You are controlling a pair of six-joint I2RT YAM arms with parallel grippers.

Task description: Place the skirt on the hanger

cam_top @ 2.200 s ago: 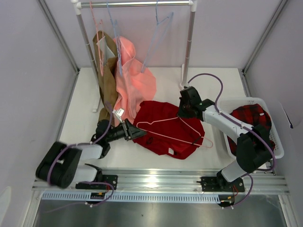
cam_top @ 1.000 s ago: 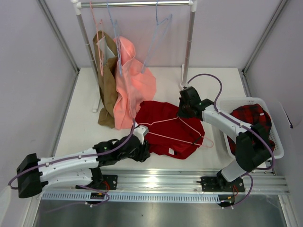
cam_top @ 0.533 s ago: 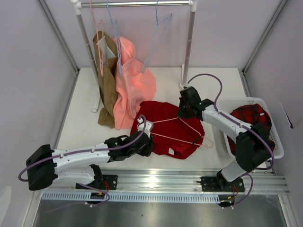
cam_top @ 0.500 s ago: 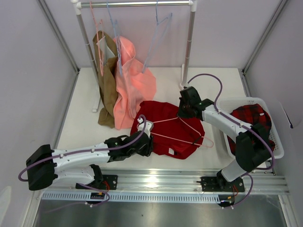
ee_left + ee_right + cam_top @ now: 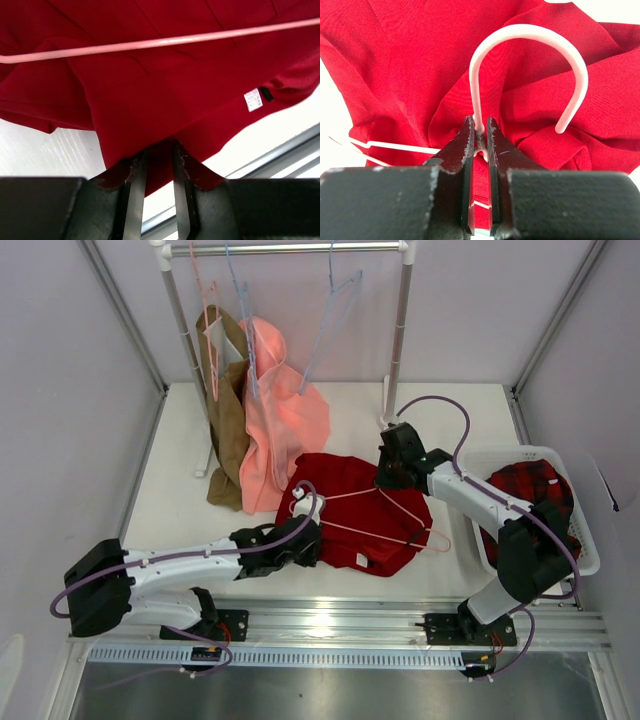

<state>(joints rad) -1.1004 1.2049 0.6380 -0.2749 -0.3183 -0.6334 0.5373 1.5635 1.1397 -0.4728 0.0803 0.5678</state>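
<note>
The dark red skirt (image 5: 350, 502) lies crumpled on the white table, its small white label (image 5: 253, 100) near the front edge. The pale pink hanger (image 5: 395, 532) is held tilted over it. In the left wrist view its bar (image 5: 150, 44) crosses the cloth. My right gripper (image 5: 386, 476) is shut on the hanger's neck just below the hook (image 5: 530, 35), at the skirt's far edge. My left gripper (image 5: 308, 538) is at the skirt's near left edge. Its jaws (image 5: 159, 156) stand close together with a fold of red cloth between them.
A clothes rack (image 5: 290, 248) stands at the back with a salmon-pink garment (image 5: 290, 420), a brown garment (image 5: 225, 410) and light blue hangers (image 5: 335, 310). A white basket (image 5: 592, 540) at the right holds plaid cloth (image 5: 530, 490). A metal rail (image 5: 330, 618) runs along the front.
My left arm has turned and come lower at the skirt's near left edge and is still moving. The right arm, hanger and skirt have stayed put.
</note>
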